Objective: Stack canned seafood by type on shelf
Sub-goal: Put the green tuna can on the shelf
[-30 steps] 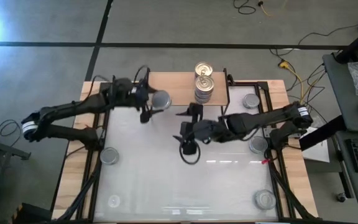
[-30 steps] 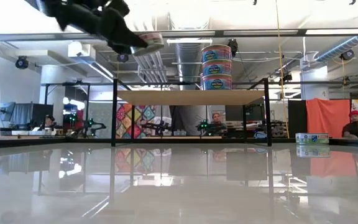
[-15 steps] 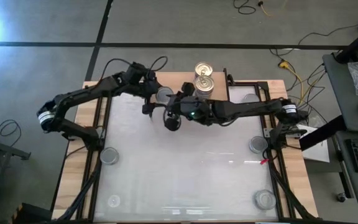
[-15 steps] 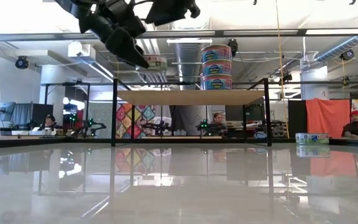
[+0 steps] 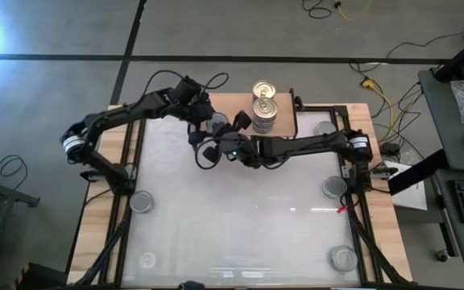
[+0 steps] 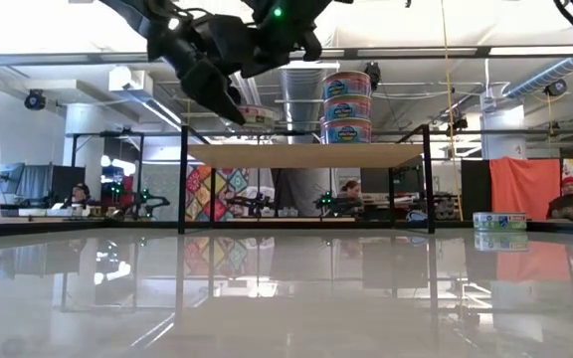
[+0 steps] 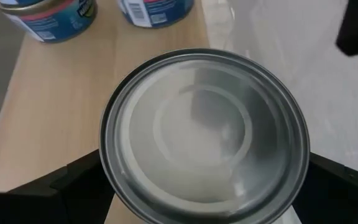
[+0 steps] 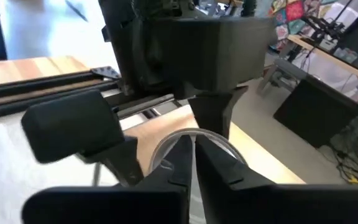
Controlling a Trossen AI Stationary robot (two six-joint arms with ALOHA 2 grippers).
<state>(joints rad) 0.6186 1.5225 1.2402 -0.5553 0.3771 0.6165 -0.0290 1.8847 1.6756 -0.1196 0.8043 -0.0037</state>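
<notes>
My left gripper (image 5: 213, 126) is shut on a silver-grey-topped can (image 7: 204, 130) of seafood and holds it above the left part of the light-wood shelf (image 6: 306, 155). In the low view the can (image 6: 258, 114) hangs just over the board. A stack of gold-topped cans (image 5: 264, 109) stands on the shelf to the right of it, with another gold-topped can (image 5: 263, 87) behind. My right gripper (image 8: 191, 155) is shut, and its tips point at the held can's rim from the table's near right. My left gripper pinches the can's round side wall (image 7: 107, 180) between its two fingers, one on each opposite side. The fingers come slanting down from the table's left. The can is lifted clear of the shelf, silver top up. My right gripper's shut fingertips (image 8: 185, 149) stand at the can's rim (image 8: 166, 140); whether they touch it, I cannot tell.
Loose silver-topped cans lie on the white table at its left (image 5: 142, 201), right and near-right, and one at the far right (image 5: 325, 129) beside the shelf. Both arms cross close together above the shelf's near edge.
My left gripper has carried the can a little toward the table's far right, over the shelf board, tipping its fingers further down. My right gripper has swung from the table's middle toward the far left, up to the held can, and has shut.
</notes>
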